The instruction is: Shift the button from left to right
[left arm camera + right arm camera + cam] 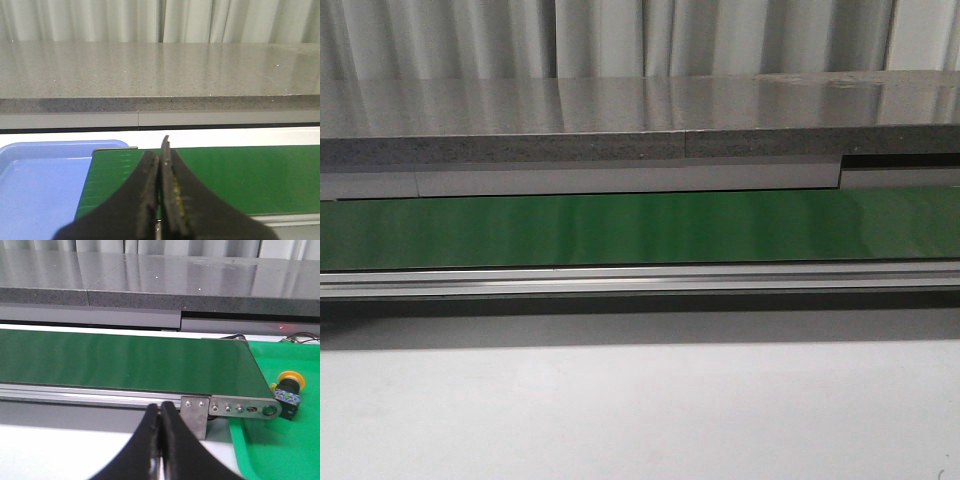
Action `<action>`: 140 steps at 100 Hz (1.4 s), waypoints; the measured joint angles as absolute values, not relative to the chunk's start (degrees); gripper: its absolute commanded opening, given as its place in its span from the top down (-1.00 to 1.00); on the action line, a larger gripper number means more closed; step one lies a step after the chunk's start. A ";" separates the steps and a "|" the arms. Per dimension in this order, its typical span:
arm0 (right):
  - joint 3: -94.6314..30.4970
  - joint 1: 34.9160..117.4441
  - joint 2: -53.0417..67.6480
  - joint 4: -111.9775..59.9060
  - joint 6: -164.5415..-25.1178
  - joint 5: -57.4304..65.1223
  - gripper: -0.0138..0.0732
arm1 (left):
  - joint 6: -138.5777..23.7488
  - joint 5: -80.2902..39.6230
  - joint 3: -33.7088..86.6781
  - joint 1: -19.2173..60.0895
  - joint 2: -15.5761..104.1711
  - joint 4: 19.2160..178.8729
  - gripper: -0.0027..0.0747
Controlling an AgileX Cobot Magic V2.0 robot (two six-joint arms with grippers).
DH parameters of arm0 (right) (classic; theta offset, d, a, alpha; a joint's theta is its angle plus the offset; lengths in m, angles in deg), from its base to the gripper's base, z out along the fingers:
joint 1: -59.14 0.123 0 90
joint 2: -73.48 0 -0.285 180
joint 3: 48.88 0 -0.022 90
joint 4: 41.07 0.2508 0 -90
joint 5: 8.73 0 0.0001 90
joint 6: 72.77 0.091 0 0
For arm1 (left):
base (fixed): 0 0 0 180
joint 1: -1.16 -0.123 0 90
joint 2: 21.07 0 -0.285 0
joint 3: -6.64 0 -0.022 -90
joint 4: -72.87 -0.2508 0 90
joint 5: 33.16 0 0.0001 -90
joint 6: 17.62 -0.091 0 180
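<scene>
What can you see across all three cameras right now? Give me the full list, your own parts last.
conveyor belt: one, dark green, running across the middle of the front view, aluminium side rail along its near edge.
stone-look counter: one, speckled grey, behind the belt.
curtain: one, pale grey, behind the counter.
blue tray: one, light blue, at one end of the belt.
green tray: one, bright green, at the other end of the belt.
button: one, yellow head on black body, lying in the green tray beside the belt's end roller.
left tool: black, shut, holding nothing.
right tool: black, shut, holding nothing.
</scene>
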State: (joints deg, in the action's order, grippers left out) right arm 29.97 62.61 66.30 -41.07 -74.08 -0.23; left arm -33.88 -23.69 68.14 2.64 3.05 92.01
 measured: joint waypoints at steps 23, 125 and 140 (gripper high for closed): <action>29.97 62.61 66.30 -41.07 -73.98 -0.31 0.84 | -33.88 -23.69 68.14 2.64 3.05 92.01 0.98; 29.97 62.61 66.30 -41.07 -73.98 -0.31 0.84 | -17.62 -26.65 83.11 2.50 -11.50 71.58 0.98; 29.97 62.61 66.30 -41.07 -73.98 -0.31 0.84 | -17.62 -26.89 83.50 0.52 -13.55 71.46 0.98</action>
State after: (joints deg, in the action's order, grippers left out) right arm 29.97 62.61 66.30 -41.07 -73.98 -0.31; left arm -17.62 -26.89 83.50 0.52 -13.55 71.46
